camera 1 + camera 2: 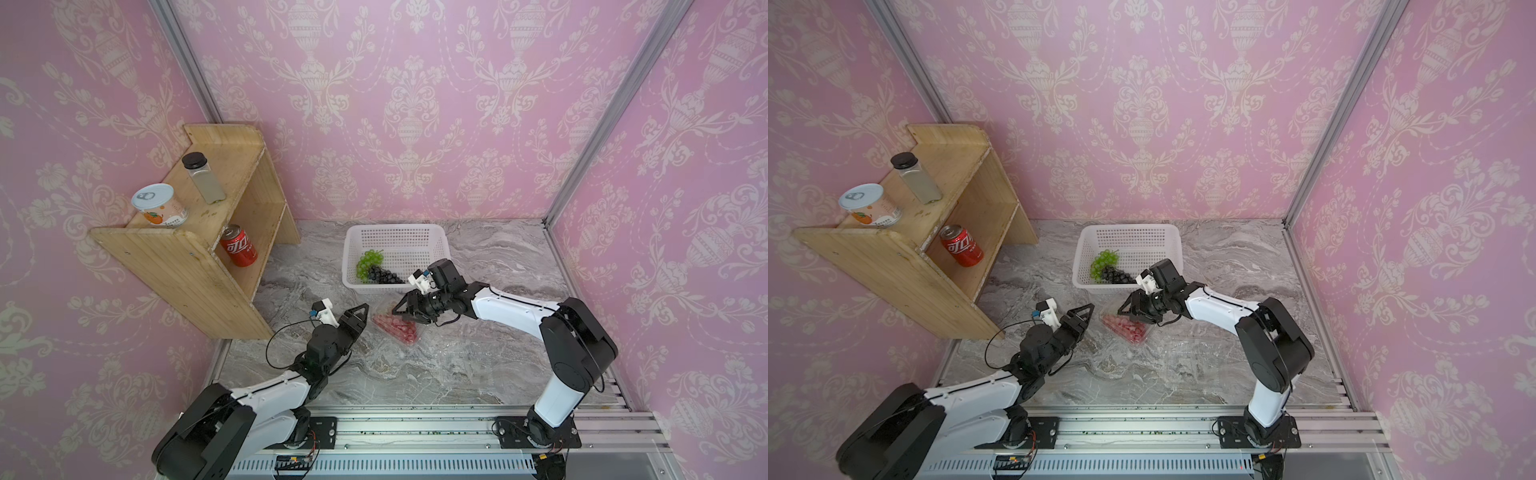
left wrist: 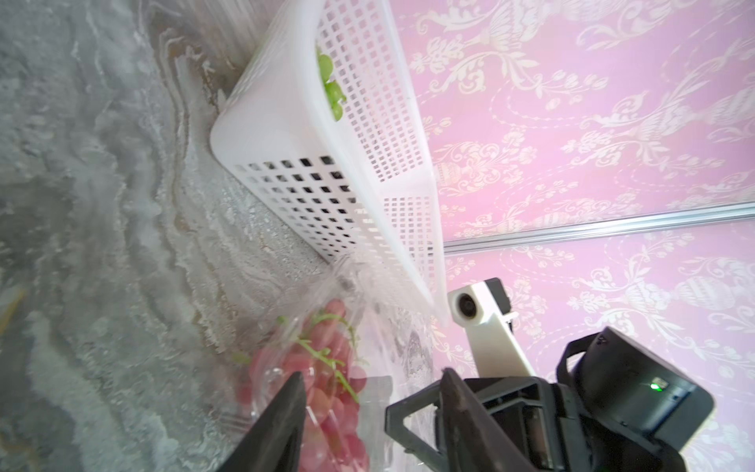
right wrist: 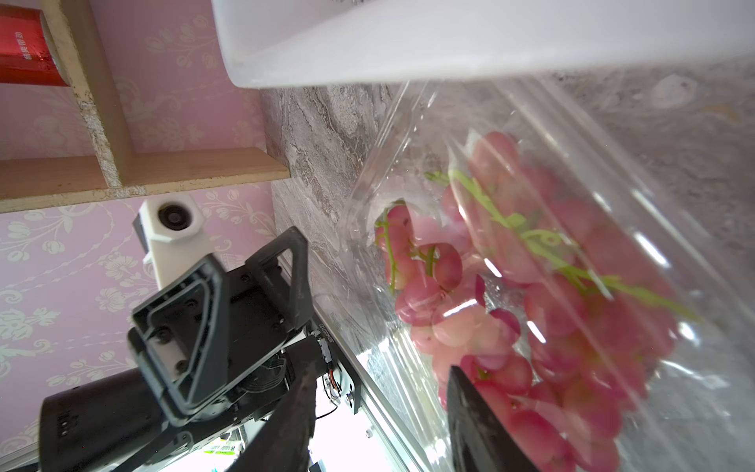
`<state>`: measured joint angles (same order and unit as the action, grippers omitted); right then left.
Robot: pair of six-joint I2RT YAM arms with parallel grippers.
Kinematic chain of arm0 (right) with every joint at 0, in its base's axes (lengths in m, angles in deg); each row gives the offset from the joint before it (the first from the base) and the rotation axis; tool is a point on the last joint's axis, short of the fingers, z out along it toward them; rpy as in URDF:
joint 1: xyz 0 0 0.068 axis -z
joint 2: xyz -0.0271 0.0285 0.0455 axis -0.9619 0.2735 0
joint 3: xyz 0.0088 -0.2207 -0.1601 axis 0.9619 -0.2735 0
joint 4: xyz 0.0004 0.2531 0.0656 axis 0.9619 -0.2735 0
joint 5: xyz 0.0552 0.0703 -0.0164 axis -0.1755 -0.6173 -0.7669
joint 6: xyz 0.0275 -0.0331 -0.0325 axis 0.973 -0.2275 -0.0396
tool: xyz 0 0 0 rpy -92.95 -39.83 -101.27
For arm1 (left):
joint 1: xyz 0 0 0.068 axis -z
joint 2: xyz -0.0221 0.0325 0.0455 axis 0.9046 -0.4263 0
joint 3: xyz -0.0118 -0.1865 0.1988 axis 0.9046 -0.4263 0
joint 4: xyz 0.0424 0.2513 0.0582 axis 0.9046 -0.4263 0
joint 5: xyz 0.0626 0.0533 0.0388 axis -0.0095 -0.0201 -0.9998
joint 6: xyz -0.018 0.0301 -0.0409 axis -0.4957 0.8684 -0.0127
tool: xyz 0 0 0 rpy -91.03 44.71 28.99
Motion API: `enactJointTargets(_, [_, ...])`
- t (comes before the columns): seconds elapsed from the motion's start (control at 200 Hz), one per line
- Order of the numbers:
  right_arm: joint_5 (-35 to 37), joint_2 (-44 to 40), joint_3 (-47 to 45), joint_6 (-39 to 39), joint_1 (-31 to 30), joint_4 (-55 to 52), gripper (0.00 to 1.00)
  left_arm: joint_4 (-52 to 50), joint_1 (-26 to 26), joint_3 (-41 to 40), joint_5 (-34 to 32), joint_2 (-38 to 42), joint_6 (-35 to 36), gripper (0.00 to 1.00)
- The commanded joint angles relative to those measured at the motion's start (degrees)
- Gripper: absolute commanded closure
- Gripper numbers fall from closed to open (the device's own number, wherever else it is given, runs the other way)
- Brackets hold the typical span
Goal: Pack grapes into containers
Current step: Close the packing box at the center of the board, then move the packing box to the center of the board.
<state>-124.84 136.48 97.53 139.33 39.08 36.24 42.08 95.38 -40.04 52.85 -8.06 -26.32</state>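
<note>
Red-pink grapes [image 1: 395, 328] fill a clear plastic punnet box [image 3: 408, 135] just before the white perforated plastic basket [image 1: 395, 226], which holds 1 green bunch [image 1: 369, 262] and 1 dark bunch [image 1: 384, 275]; beside its front, the left gripper [image 1: 362, 318] and right gripper [image 1: 403, 313] both have their jaws apart

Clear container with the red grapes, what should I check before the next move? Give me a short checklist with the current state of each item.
1. Red grapes inside the clear container: ok.
2. Container closed: cannot tell; its clear plastic is hard to read.
3. Left gripper jaws open and empty: ok.
4. Right gripper clear of the container: cannot tell; its jaws stand apart right at the container's end.
5. Green grapes and dark grapes packed: not ok; both lie in the white basket.
</note>
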Motion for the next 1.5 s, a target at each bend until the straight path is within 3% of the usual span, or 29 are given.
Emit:
enactJointTargets(0.0, [1.9, -4.5, 0.4, -1.5, -0.5, -3.2, 0.47, -25.1, 0.1, 3.6, -3.6, 9.7, 6.1, 0.41])
enactJointTargets(0.16, [6.9, -11.6, -1.2, -6.0, -0.3, -12.8, 0.41, -34.5, 0.1, 7.7, -2.5, 12.6, 9.5, 0.41])
enactJointTargets(0.45, [16.7, -17.8, -5.9, -13.1, 3.4, -24.7, 0.2, -31.1, 0.2, 8.9, -0.5, 9.3, 10.2, 0.41])
enactJointTargets(0.886, [17.5, -7.6, -1.7, -17.0, 2.6, -20.3, 0.18, -32.4, 0.2, 8.7, -1.1, 11.7, 10.1, 0.41])
enactJointTargets(1.491, [15.4, 7.1, 15.4, -18.1, -6.6, -19.9, 0.2, -41.9, 0.2, 10.6, -4.8, 19.0, 12.5, 0.4])
